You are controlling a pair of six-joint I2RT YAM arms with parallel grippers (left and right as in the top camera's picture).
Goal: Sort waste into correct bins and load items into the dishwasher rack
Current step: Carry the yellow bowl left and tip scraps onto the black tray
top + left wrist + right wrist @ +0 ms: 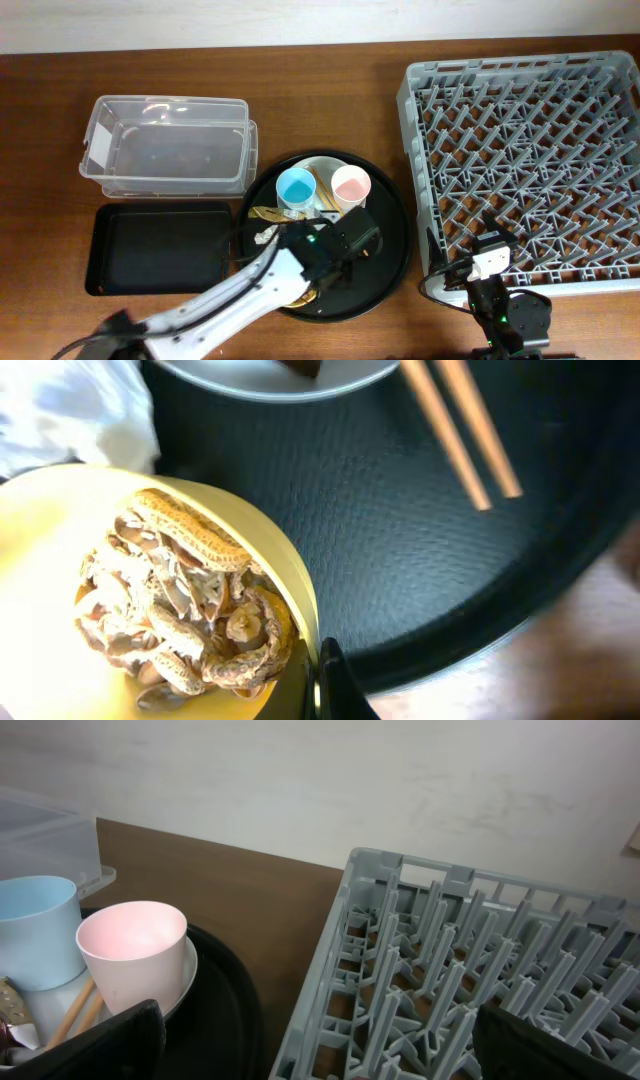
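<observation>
At lower left of the left wrist view, the bowl (40, 590) is held above the round tray (400, 570), heaped with scraps (180, 610) that look like peanut shells. The tissue (70, 410) lies just beside its upper rim. The plate (270, 378) and chopsticks (455, 430) are along the top of the frame.

One dark finger (328, 678) of the left gripper (340, 245) stands at the bowl's right rim, outside the wall. The other finger is on the inner side, and the bowl is gripped by its rim. The right gripper (320, 1058) is spread wide and empty, by the rack (450, 970).

Assessment:
- **Bowl:** rigid, smooth-walled and probably light, so liable to slip under a pinch.
- **Scraps:** loose and dry; they would spill on any tilt.
- **Recommended hold:** across the rim, one finger inside and one outside, carried level.
- **Tissue:** soft, and may drag along.
</observation>
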